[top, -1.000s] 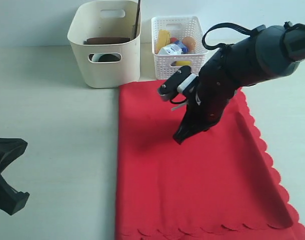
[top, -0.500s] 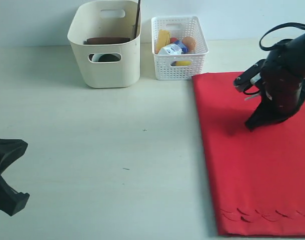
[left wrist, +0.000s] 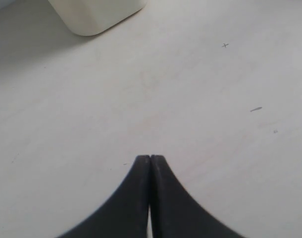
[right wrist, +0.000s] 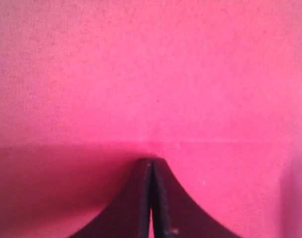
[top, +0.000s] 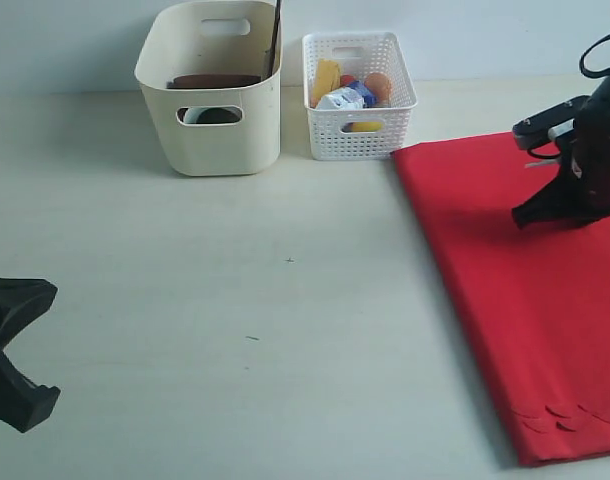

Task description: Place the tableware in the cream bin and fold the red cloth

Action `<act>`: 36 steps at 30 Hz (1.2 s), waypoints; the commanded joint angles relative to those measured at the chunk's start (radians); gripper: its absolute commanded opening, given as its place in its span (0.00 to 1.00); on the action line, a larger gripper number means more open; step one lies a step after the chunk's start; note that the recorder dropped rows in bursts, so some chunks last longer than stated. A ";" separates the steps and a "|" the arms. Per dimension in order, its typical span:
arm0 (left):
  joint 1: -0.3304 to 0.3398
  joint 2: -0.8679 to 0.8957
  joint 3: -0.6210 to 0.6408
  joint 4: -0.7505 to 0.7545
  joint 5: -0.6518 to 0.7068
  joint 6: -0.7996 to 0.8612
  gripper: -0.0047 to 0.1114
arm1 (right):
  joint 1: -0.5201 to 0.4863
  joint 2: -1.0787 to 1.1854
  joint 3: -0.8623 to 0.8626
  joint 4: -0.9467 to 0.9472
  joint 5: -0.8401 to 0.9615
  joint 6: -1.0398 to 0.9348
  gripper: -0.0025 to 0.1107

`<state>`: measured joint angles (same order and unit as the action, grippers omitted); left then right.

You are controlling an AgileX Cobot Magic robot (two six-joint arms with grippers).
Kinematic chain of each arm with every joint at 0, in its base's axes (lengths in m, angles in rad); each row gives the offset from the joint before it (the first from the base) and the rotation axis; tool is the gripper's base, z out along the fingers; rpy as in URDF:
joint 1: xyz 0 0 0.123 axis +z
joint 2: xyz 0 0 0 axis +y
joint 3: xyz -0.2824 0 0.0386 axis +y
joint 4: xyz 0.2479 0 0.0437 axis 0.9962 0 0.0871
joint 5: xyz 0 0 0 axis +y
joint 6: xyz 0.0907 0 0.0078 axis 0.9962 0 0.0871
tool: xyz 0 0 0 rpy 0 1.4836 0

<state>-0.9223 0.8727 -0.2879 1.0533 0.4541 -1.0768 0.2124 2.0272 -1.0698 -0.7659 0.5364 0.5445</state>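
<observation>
Right gripper [top: 522, 216]: jaws closed, tips down on red cloth [top: 525, 330], well right of cream bin [top: 213, 130]. Left gripper [left wrist: 150, 159]: jaws closed, empty, over table [top: 235, 300] near bin.

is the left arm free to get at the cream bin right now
Probably yes: only bare table lies between the left gripper and the cream bin, and the red cloth and white basket sit on the bin's far side. Its jaws are shut, so it would have to open them first.
</observation>
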 commanded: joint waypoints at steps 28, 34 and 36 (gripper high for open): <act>0.004 -0.007 0.020 0.012 -0.012 -0.003 0.05 | -0.073 0.238 -0.408 0.370 -0.070 -0.267 0.02; 0.004 -0.007 0.020 0.014 -0.018 -0.003 0.05 | -0.073 0.229 -0.560 0.639 0.094 -0.519 0.02; 0.004 -0.007 0.020 0.014 -0.018 -0.003 0.05 | -0.073 0.198 -0.587 0.621 0.163 -0.519 0.02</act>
<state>-0.9223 0.8719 -0.2717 1.0563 0.4375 -1.0768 0.1419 2.2672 -1.6115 -0.1687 0.6097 0.0707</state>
